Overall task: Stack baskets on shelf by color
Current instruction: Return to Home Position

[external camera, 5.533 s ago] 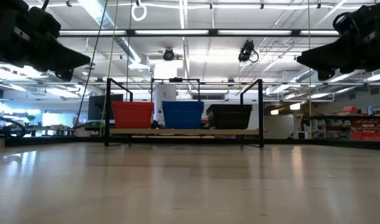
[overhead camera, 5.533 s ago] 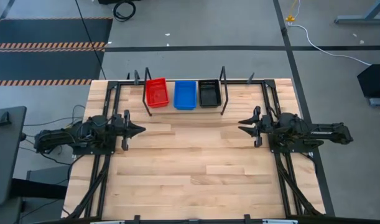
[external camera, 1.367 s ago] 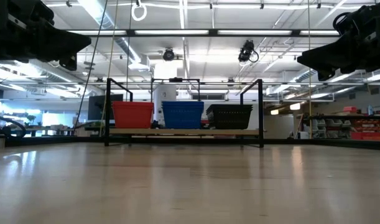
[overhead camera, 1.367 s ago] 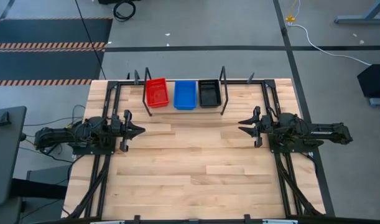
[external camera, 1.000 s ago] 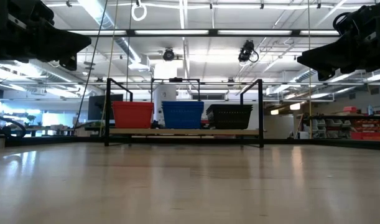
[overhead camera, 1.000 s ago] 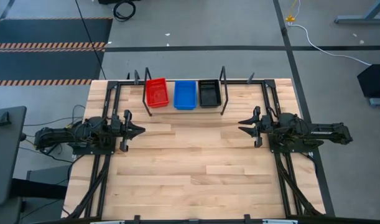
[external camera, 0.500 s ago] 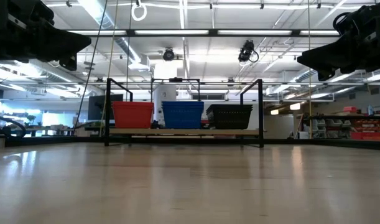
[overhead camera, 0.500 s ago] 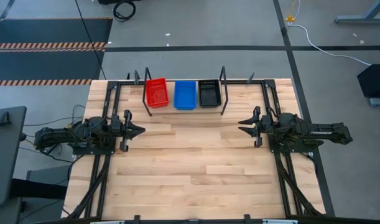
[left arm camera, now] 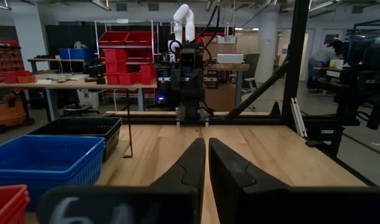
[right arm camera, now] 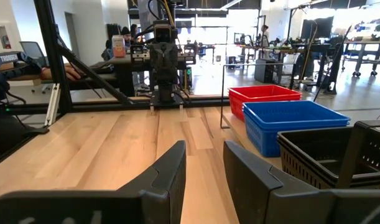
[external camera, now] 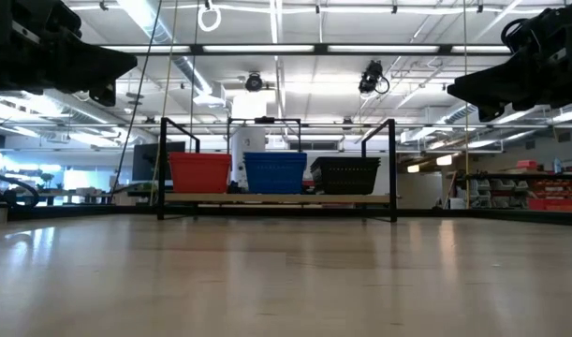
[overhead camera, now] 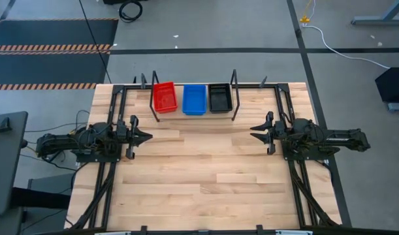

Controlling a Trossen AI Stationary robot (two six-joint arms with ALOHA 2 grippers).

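Item: baskets, perforated plastic, in three colours. Location: on the shelf point(external camera: 276, 197) at the far edge of the table point(overhead camera: 206, 176), between its black wire uprights. Order as seen from above: red pile point(overhead camera: 164, 96) nearest the left arm, blue pile point(overhead camera: 194, 99) in the middle, black pile point(overhead camera: 220, 98) nearest the right arm, set side by side. How many were nested in each pile could not be made out.

Handling (judged): light, thin-walled, somewhat springy, mesh easily snagged. Best taken by a short end wall at the rim, one finger inside and one outside.

Left gripper point(left arm camera: 206, 142): raised over its own side of the table, well apart from the shelf, fingers drawn almost together on nothing. Right gripper point(right arm camera: 204, 144): likewise raised on the opposite side, fingers parted, empty.

Status (judged): sorting looked complete, arms parked
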